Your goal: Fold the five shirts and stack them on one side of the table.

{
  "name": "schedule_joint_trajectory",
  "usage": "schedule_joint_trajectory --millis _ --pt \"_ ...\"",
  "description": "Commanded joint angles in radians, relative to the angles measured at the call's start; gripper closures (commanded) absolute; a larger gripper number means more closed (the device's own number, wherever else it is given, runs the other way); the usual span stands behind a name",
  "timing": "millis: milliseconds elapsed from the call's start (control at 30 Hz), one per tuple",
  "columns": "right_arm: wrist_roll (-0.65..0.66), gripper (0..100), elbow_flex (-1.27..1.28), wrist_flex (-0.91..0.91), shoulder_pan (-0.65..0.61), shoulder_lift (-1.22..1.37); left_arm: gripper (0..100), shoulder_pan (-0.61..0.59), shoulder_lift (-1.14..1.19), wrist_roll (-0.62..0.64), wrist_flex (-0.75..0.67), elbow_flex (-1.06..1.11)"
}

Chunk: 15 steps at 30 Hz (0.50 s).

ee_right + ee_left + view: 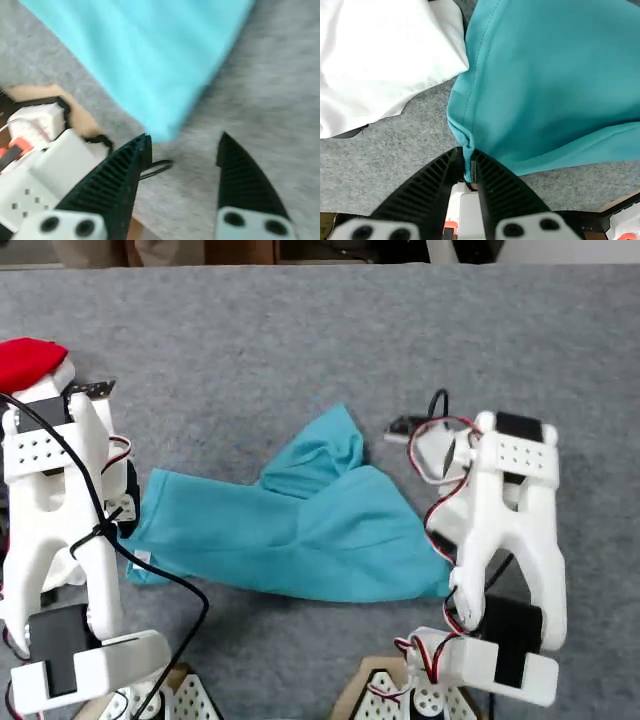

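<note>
A teal shirt (300, 525) lies crumpled across the middle of the grey table, one sleeve bunched toward the far side. My left gripper (468, 167) is shut on a hem corner of the teal shirt (550, 85), at its left end (130, 525) in the high view. My right gripper (182, 150) stands open just off the shirt's right corner (150, 65), with nothing between its fingers; in the high view it sits at the shirt's right tip (450, 580).
A white cloth (375, 60) lies right beside the teal shirt's left edge. A red cloth (30, 358) on something white sits at the far left. Black cables (150, 570) trail near the left arm. Arm bases (400, 695) line the front edge.
</note>
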Motion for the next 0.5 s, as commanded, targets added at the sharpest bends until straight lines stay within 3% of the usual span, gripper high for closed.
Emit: schedule_joint_trajectory --millis 0,267,467 --pt "-0.080 78.3 -0.159 0.006 -0.070 -0.012 98 -0.006 -0.038 -0.006 -0.009 -0.003" --pt "-0.282 83.2 -0.607 -0.038 -0.234 0.464 98 -0.006 -0.038 -0.006 -0.009 -0.003" --pt "-0.338 83.2 -1.055 0.144 -0.262 0.843 98 -0.008 -0.038 -0.006 -0.005 0.000"
